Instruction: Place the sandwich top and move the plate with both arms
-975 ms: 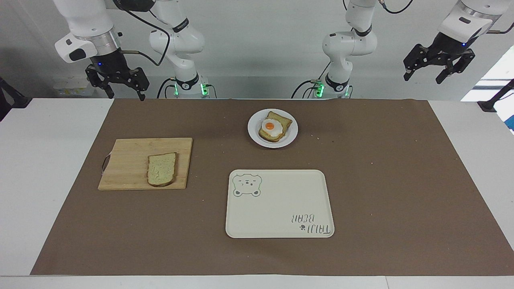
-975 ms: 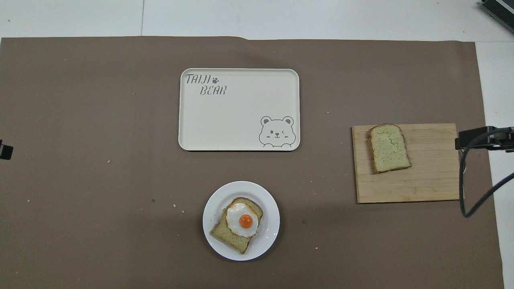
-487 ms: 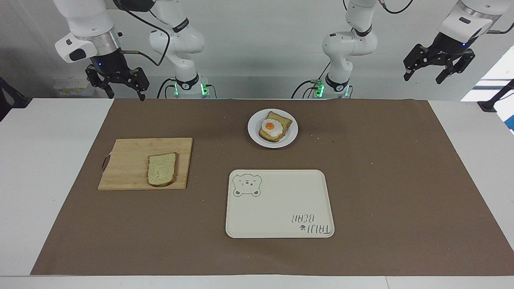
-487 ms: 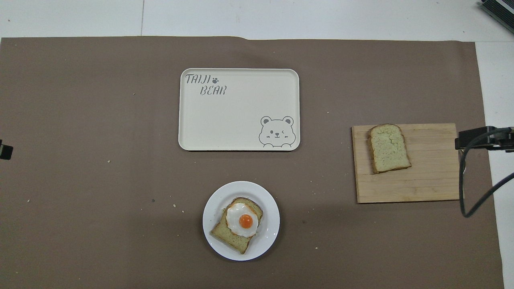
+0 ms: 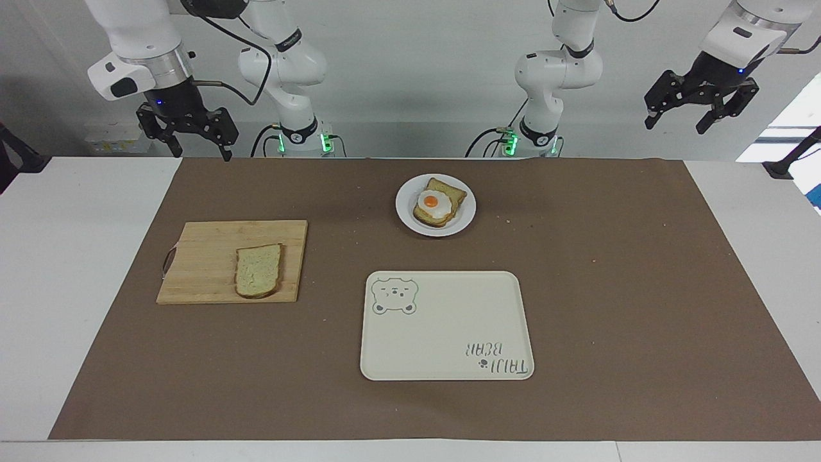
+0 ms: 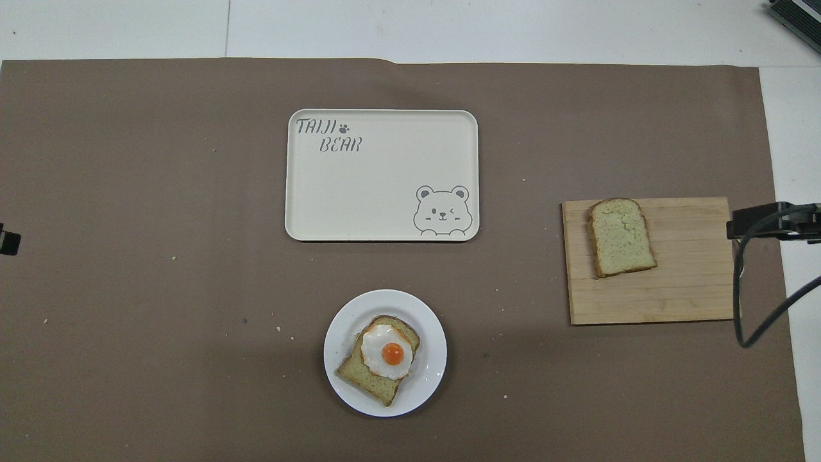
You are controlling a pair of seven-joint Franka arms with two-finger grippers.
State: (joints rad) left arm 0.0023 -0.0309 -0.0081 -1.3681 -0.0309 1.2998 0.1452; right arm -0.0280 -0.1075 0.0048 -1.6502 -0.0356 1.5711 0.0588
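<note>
Facing view: right end effector (image 5: 191,136) spread, raised over table edge, left end effector (image 5: 698,108) spread, raised off the table's end, sandwich top (image 5: 258,270) on cutting board (image 5: 205,256), plate (image 5: 466,212) nearer the robots than tray (image 5: 442,333); overhead view: sandwich top (image 6: 621,237) on cutting board (image 6: 686,282), plate (image 6: 431,378) carrying egg-topped toast (image 6: 378,367).

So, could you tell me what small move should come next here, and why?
Probably the right gripper should come down over the sandwich top. That slice lies untouched on the cutting board at the right arm's end, both grippers are raised and open, and the bread and egg on the plate have no top yet. The left gripper waits.
</note>
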